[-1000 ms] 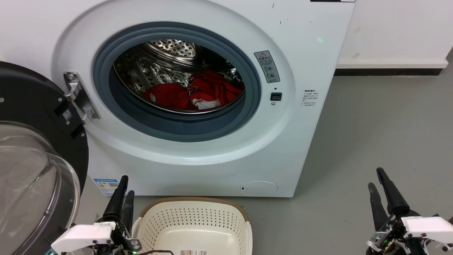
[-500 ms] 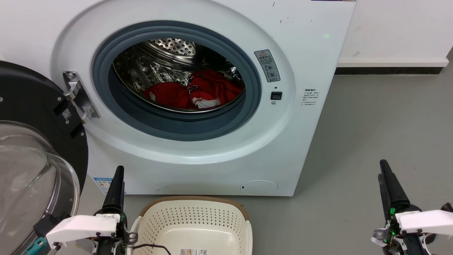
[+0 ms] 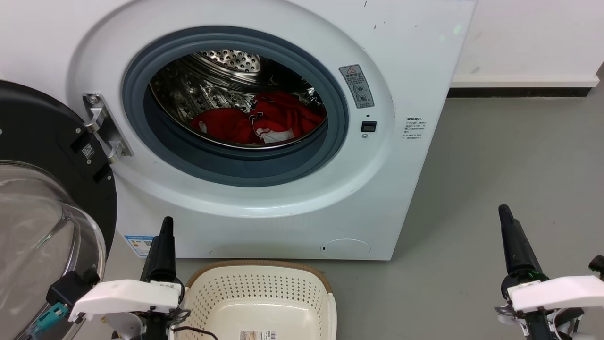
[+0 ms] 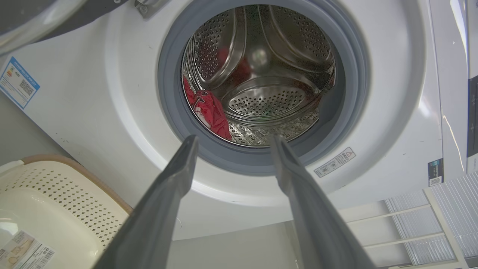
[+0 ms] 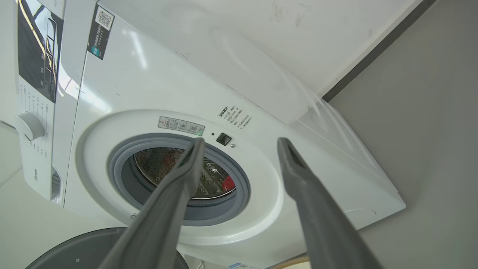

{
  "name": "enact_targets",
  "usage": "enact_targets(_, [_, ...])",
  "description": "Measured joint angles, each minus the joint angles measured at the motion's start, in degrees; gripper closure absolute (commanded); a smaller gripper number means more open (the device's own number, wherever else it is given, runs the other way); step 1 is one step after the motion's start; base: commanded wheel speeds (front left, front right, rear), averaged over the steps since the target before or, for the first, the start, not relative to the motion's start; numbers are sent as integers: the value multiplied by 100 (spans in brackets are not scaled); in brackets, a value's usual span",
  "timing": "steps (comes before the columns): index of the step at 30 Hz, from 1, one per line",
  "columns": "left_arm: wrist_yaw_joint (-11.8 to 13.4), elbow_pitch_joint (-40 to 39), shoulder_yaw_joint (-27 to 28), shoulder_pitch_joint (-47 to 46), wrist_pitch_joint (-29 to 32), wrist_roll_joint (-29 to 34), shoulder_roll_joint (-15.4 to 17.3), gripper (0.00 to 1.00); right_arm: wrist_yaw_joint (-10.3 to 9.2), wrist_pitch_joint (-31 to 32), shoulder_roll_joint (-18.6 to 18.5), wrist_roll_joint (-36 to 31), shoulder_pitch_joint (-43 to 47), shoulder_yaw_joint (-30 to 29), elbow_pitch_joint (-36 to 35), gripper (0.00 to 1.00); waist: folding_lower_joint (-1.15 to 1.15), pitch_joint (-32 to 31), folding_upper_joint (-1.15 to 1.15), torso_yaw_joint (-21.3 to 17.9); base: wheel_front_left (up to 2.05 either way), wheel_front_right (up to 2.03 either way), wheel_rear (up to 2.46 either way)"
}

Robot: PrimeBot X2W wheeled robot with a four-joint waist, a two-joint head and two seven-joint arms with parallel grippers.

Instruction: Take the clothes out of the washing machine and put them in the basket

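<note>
Grey floor fronts the washing machine. Left gripper and right gripper have risen slightly, fingers spread and empty. Clothes remain in the drum; basket holds none; extraction is pending.

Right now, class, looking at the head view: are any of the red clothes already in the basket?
No, the basket holds no fabric, and the red clothes lie inside the washing machine.

Head view looks down at the washing machine front, close. Both wrist views look roughly level, sharing its opening.
</note>
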Motion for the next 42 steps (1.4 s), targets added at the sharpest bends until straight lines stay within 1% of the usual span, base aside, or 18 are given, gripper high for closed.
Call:
enact_targets(4, [78, -82, -80, 10, -90, 400, -1, 0, 0, -74, 0, -459, 61, 38, -109, 0, 0, 6, 0, 3, 0, 0, 0])
enact_targets(5, [78, -82, -80, 10, -90, 400, -1, 0, 0, -74, 0, -459, 61, 38, -109, 0, 0, 6, 0, 3, 0, 0, 0])
enact_targets(14, [218, -256, -160, 83, -265, 1160, 1, 0, 0, -259, 0, -1373, 131, 124, -325, 0, 0, 20, 0, 5, 0, 0, 0])
enact_targets(29, [227, -388, -279, 185, -532, 2364, 2, 0, 0, -517, 0, -2639, 269, 209, -579, 0, 0, 51, 0, -7, 0, 0, 0])
enact_targets(42, [342, -431, -422, 255, -734, 3215, 3, 0, 0, -710, 0, -3616, 353, 243, -755, 0, 0, 82, 0, -19, 0, 0, 0])
